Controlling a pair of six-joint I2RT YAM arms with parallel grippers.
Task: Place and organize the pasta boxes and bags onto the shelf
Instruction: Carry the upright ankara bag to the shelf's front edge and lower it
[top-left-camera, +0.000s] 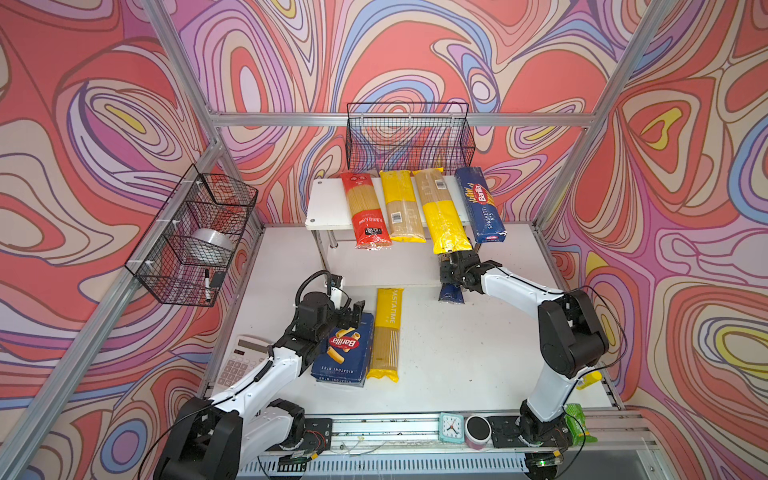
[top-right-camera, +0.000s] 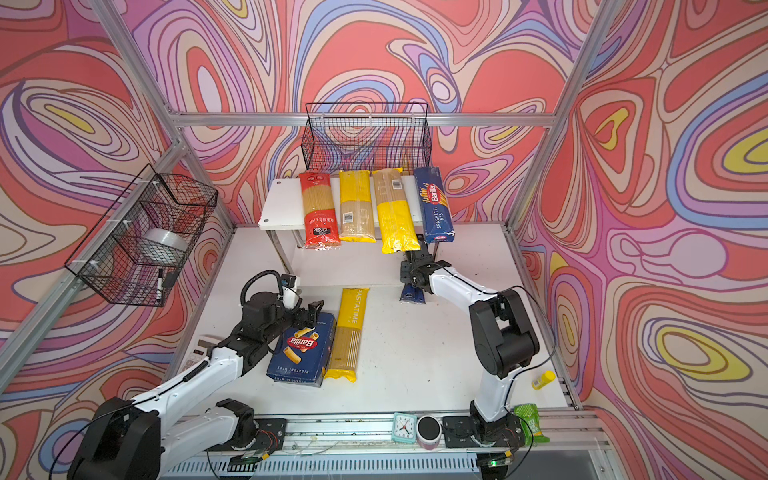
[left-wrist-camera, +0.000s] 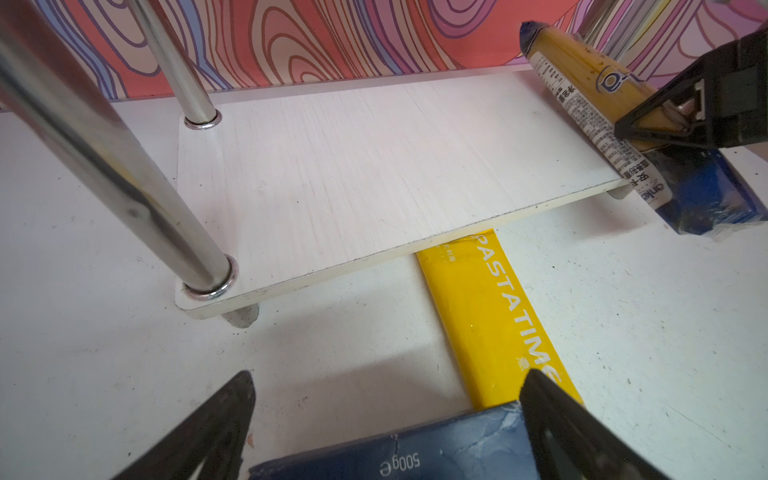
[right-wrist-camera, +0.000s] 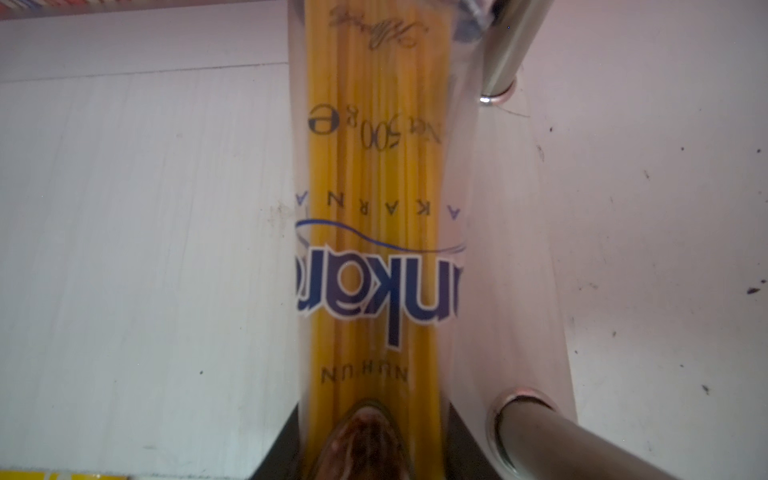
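The shelf's top board (top-left-camera: 328, 203) carries a red bag (top-left-camera: 365, 212), two yellow bags (top-left-camera: 401, 208) (top-left-camera: 440, 212) and the Spaghetti box (top-left-camera: 480, 203). On the lower board (left-wrist-camera: 374, 166) lies the clear bag (right-wrist-camera: 374, 208) of spaghetti, its blue end (top-left-camera: 451, 293) hanging over the front edge. My right gripper (top-left-camera: 455, 266) straddles it, its jaws slightly apart beside the pasta. The rigatoni box (top-left-camera: 345, 349) and the PASTATIME bag (top-left-camera: 386, 332) lie side by side on the table. My left gripper (left-wrist-camera: 386, 386) is open over the box's far end (left-wrist-camera: 415, 453).
Chrome legs (left-wrist-camera: 124, 166) stand at the shelf corners. A wire basket (top-left-camera: 409, 137) hangs behind the shelf, and another (top-left-camera: 195, 237) on the left wall holds a tape roll. A calculator (top-left-camera: 237, 361), a clock (top-left-camera: 451, 427) and a jar (top-left-camera: 478, 430) sit along the front.
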